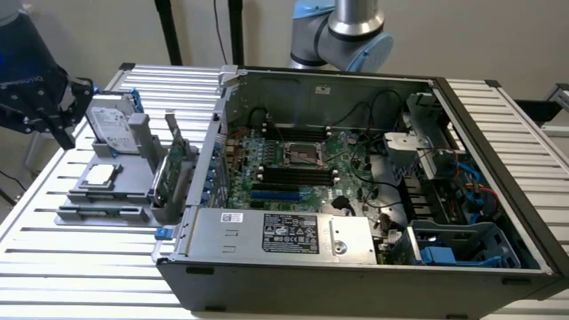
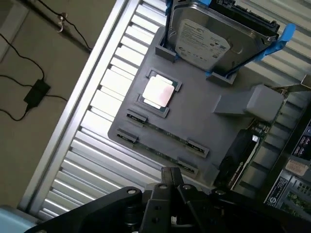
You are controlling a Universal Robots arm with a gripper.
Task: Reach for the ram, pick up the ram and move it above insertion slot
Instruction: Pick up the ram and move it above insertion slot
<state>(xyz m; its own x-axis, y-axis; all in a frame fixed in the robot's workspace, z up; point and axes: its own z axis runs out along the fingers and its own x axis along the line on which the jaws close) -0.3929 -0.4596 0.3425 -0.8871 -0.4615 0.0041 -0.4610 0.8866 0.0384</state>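
Gripper: The black gripper (image 1: 62, 127) (image 2: 171, 174) hangs in the air at the exterior view's left, above the edge of the table (image 1: 89, 273). Its two fingers are pressed together, and nothing is between them.
Ram: The ram (image 2: 163, 135) (image 1: 100, 212) is a thin green stick. It lies in a long groove of the grey tray (image 2: 204, 121) (image 1: 84, 195). The gripper is near it but is not touching it.
Grey tray: It sits on the table, just beside the computer case (image 1: 356, 87), on the exterior view's left.
Chip: A square silver chip (image 2: 158, 92) (image 1: 100, 175) lies flat on the tray, between the ram and the hard drive.
Hard drive: The silver hard drive (image 2: 204, 41) (image 1: 111, 127) stands up on its edge at the far end of the tray, with blue clips on it.
Card: A bigger green card (image 1: 169, 173) (image 2: 243, 150) stands on its edge on the side of the tray next to the case.
Case: It lies on its side with the lid off. You can see the green board (image 1: 266, 193), lots of wires and a silver power box (image 1: 276, 233).
Slots: Long black slots (image 1: 298, 177) run across the green board inside the case, well apart from the ram.
Arm: The grey and blue arm (image 1: 342, 33) stands behind the case.
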